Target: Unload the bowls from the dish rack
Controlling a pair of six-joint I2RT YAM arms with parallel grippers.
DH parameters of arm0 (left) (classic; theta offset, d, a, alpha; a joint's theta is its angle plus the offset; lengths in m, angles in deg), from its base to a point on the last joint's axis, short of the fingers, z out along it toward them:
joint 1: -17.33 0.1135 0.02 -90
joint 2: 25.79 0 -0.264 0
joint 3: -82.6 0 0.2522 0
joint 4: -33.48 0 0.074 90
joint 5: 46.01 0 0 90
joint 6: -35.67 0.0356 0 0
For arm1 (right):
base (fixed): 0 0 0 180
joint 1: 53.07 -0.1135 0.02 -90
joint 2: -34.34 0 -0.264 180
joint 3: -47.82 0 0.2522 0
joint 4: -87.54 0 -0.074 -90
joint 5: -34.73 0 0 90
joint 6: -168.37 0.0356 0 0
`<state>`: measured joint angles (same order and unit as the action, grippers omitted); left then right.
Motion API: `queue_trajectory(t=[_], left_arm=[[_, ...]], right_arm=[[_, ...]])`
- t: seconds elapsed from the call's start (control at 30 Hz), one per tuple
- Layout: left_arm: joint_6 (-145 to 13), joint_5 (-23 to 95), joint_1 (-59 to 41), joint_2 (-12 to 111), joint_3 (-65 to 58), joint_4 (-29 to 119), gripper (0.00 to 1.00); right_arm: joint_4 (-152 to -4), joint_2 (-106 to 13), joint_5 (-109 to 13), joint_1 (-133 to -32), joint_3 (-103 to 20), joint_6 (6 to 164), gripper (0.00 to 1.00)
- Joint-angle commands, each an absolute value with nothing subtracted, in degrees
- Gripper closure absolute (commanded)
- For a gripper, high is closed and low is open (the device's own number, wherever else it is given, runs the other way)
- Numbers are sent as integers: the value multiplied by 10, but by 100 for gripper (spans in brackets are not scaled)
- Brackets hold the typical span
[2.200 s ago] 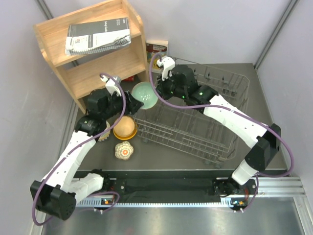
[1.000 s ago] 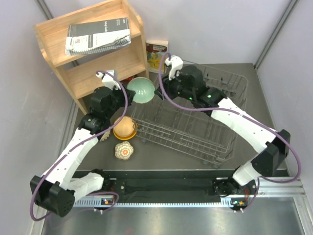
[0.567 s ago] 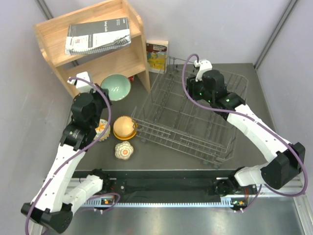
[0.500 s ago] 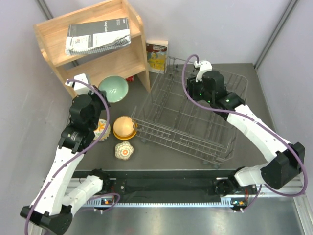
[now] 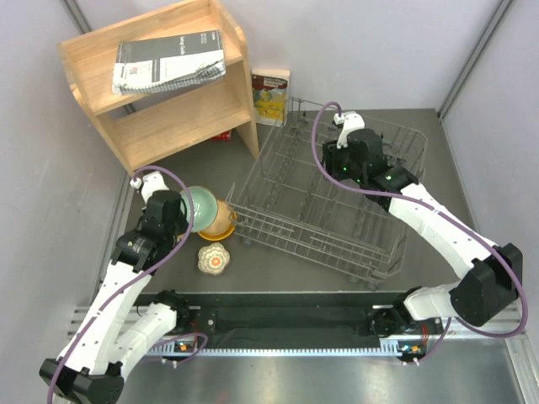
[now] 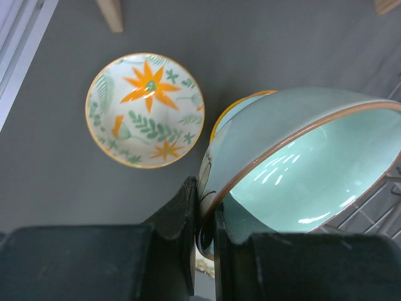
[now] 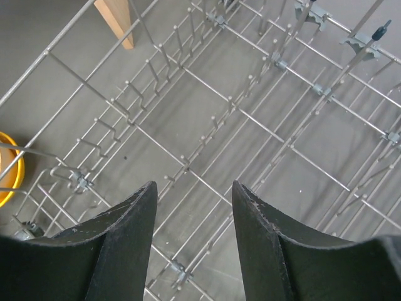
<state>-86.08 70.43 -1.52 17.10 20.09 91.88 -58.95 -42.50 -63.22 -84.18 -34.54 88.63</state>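
Two arms seen from above. The left gripper (image 5: pixel 189 208) is held well above the left side of the table (image 5: pixel 446 160), clamped on the rim of the teal bowl (image 5: pixel 203 202). That bowl is tipped on edge with its hollow facing right. It is directly over the orange-yellow bowl (image 5: pixel 221 223); touching or clear of it, can't tell from this angle. The scalloped cream bowl (image 5: pixel 213 260) lies on the table just nearer the arm bases. The dish rack (image 5: pixel 354 227) takes up the middle and right of the table. The right gripper (image 5: pixel 344 162) hangs over the rack's far part. A wooden shelf (image 5: pixel 168 109) stands far left with a booklet (image 5: pixel 168 61) on top, and a small book (image 5: pixel 270 94) stands against the wall beside it.

Left wrist view: both fingers (image 6: pixel 183 213) pinch the teal bowl (image 6: pixel 294 169) at its brown-edged rim, one inside and one outside, jaws nearly together. A sliver of the orange-yellow bowl (image 6: pixel 244 100) peeks out behind it. A flowered bowl (image 6: pixel 145 110), white with orange blooms and green leaves, sits upright on the table to the left, apart from the other two.

Right wrist view: the two fingers (image 7: pixel 122 244) stand well apart, open above the dish rack (image 7: pixel 207 125) and its tines, with grey table showing through the wires. The orange-yellow bowl (image 7: pixel 7 169) shows at the left edge, outside the rack, and a shelf leg (image 7: pixel 116 22) shows at the top
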Motion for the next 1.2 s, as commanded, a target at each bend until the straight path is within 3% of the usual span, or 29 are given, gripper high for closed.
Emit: queue_trajectory(t=[0.0,0.17,0.37,0.7,1.17], left_arm=[[-896,733,-16,154,183,927,100],[-912,737,-16,138,210,901,100],[-937,820,6,185,221,942,100],[-838,672,263,241,231,840,100],[-821,552,291,296,242,790,100]], right_arm=[[-617,-400,-641,-844,-342,894,49],[-620,-401,-637,-844,-332,894,49],[-625,-392,-640,-843,-316,890,49],[-630,-393,-639,-841,-303,887,49],[-635,-400,-634,-837,-298,891,49]])
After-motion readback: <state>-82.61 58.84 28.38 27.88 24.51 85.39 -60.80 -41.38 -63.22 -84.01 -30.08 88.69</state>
